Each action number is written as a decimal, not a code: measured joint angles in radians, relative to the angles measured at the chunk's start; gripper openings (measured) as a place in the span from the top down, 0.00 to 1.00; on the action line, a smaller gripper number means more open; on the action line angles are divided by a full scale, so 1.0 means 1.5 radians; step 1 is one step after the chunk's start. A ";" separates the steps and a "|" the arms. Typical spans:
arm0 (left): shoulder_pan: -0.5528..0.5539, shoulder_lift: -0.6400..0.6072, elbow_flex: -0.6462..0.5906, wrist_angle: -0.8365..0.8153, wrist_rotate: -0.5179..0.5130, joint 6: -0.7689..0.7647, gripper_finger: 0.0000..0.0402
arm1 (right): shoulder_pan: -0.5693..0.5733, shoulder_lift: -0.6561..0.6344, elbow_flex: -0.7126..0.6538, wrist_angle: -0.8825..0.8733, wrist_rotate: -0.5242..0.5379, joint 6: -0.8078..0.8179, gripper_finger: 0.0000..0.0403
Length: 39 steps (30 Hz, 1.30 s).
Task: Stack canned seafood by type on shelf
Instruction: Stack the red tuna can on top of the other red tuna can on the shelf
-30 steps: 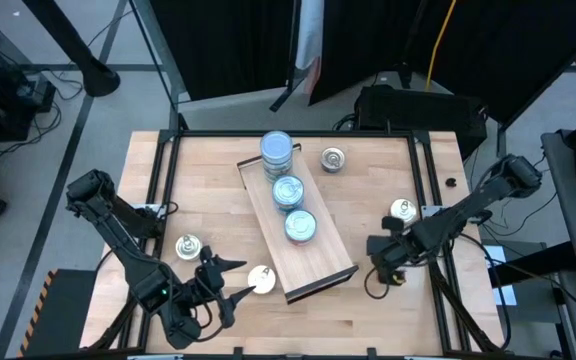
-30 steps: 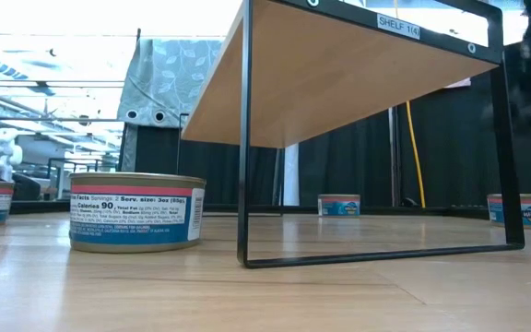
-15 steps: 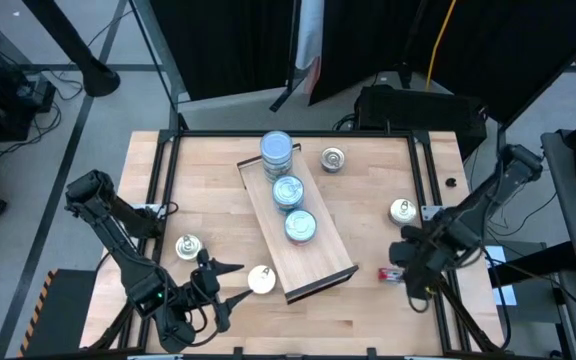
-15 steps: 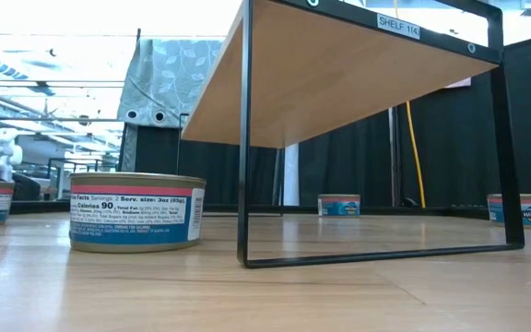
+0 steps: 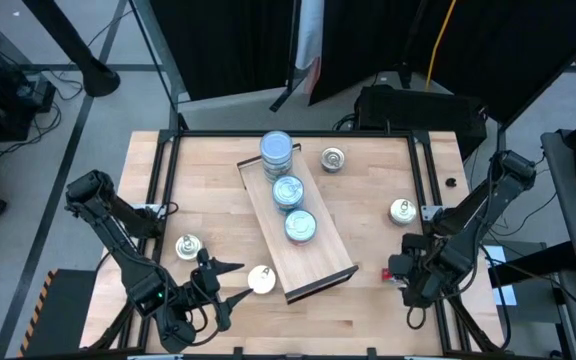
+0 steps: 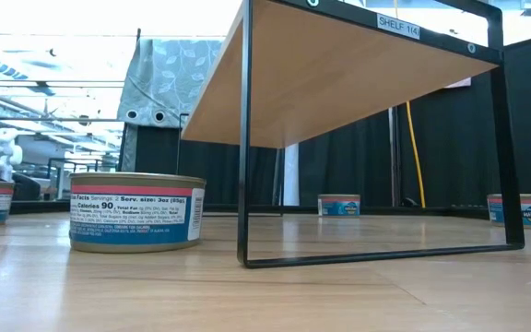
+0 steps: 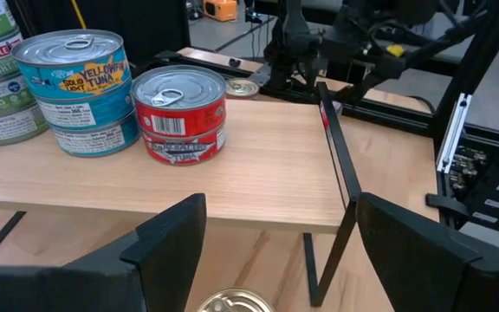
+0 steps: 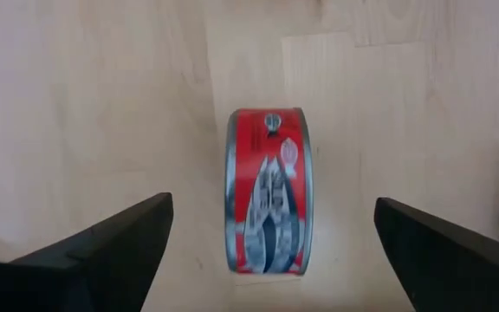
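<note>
Right gripper (image 5: 408,283), jaws wide, is held over the red tin (image 8: 267,191) lying on edge at the counter's (image 5: 368,200) 4 o'clock, presumably for regrasp; left gripper (image 5: 230,282), also wide, is parked at 7 o'clock.

Black curtains (image 5: 238,45), grey floor (image 5: 28,190), possibly ceiling lights.

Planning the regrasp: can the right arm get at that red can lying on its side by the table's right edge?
Probably yes. The right gripper hangs open directly over the red can, fingers spread wide either side, bare tabletop around it. The can rests on its edge, so it may roll when pinched.
</note>
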 joint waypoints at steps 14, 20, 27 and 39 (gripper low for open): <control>0.000 0.000 0.000 0.002 0.000 0.000 0.26 | 0.000 0.089 0.000 0.000 -0.038 -0.034 0.22; 0.000 0.000 0.000 0.002 0.000 0.000 0.26 | 0.000 0.104 0.000 0.008 -0.039 -0.039 0.46; 0.000 0.000 0.000 0.002 0.000 0.000 0.26 | 0.000 0.105 0.001 0.016 -0.039 -0.043 0.71; 0.000 0.000 0.000 0.002 0.000 0.000 0.26 | 0.020 0.106 0.190 -0.007 -0.050 -0.106 0.68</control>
